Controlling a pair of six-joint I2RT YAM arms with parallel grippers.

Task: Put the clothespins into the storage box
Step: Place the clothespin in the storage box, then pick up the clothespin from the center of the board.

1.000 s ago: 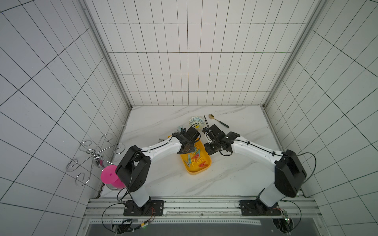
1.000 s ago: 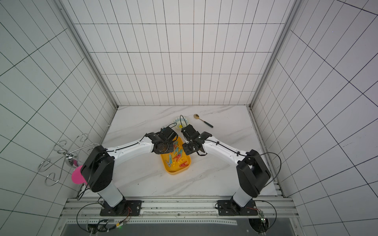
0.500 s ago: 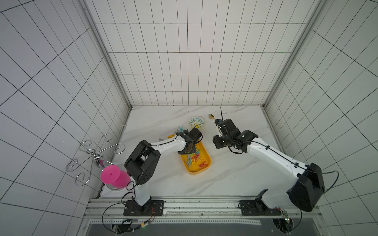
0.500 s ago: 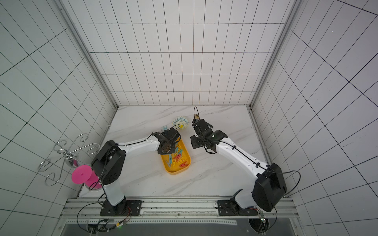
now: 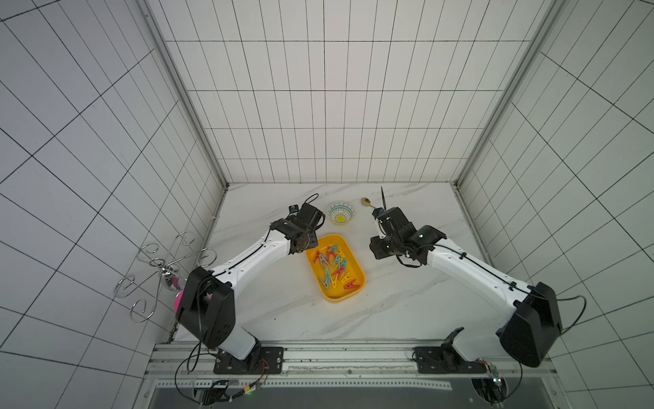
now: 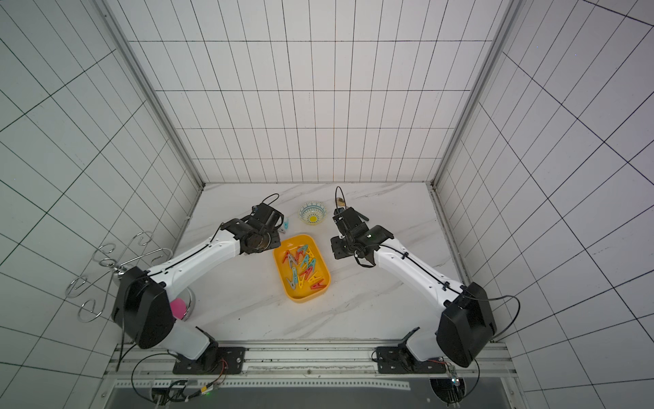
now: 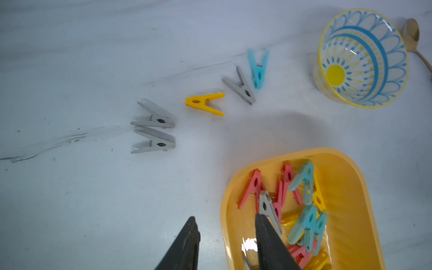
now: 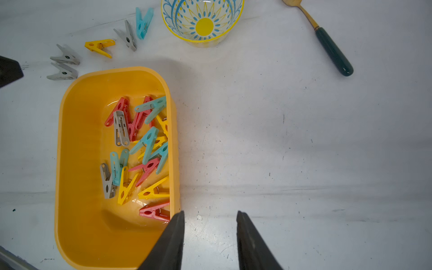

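Observation:
The storage box [image 5: 339, 296] [image 6: 300, 298] is a yellow tray in mid-table holding several clothespins [image 8: 145, 142] in red, teal, yellow and grey. Several more clothespins lie on the table past its far-left corner: two grey [image 7: 154, 118], a yellow one [image 7: 205, 104], a grey one [image 7: 240, 87] and a teal one [image 7: 258, 70]. My left gripper [image 7: 225, 217] is open and empty above that corner's rim [image 7: 225, 198], with a grey peg [image 7: 268, 210] in the tray just beyond one finger. The right gripper [image 8: 210, 212] is open and empty over bare table right of the tray [image 8: 79, 140].
A patterned bowl [image 5: 340, 212] [image 8: 203, 21] stands behind the tray. A gold spoon with a dark green handle [image 8: 332, 51] lies to its right. A wire hook rack [image 5: 166, 262] and a pink cup [image 6: 178, 306] stand at the table's left edge.
My left gripper has opened and drawn back from over the tray to its far-left corner. The right arm has swung off the tray to the table on its right.

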